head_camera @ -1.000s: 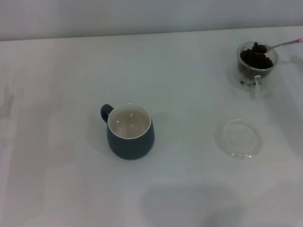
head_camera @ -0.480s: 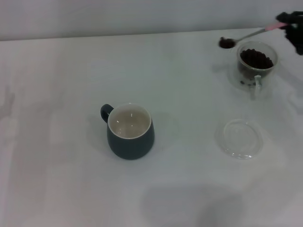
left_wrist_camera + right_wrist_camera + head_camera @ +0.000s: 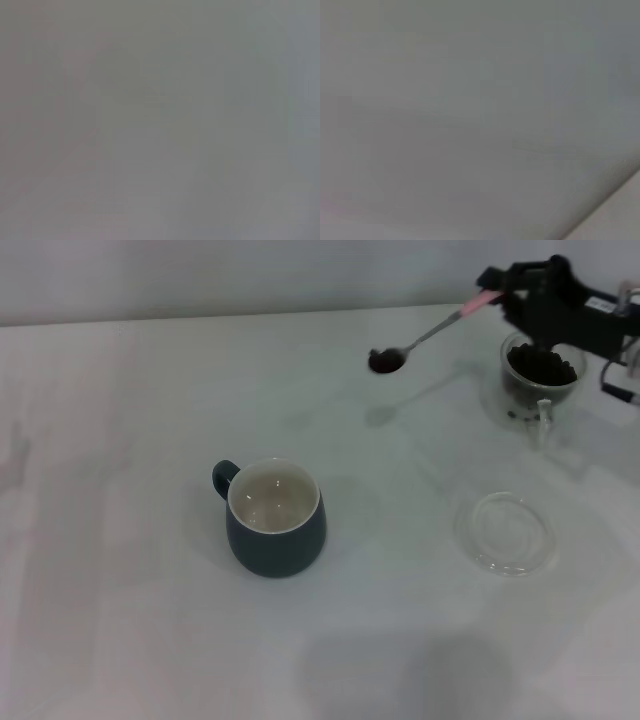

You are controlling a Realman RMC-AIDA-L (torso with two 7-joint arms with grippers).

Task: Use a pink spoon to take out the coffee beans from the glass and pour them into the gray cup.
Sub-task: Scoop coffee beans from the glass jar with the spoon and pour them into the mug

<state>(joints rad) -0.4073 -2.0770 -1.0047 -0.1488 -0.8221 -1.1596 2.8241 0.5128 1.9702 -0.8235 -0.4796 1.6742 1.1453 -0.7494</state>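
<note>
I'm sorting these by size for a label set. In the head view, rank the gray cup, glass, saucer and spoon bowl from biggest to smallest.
1. Gray cup.
2. Saucer, nearly as wide but flat.
3. Glass, farther away, so unsure against the saucer.
4. Spoon bowl, clearly smallest.

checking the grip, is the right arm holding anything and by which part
Yes: the right gripper holds the pink spoon by the end of its pink handle, its bowl carrying coffee beans above the table.
</note>
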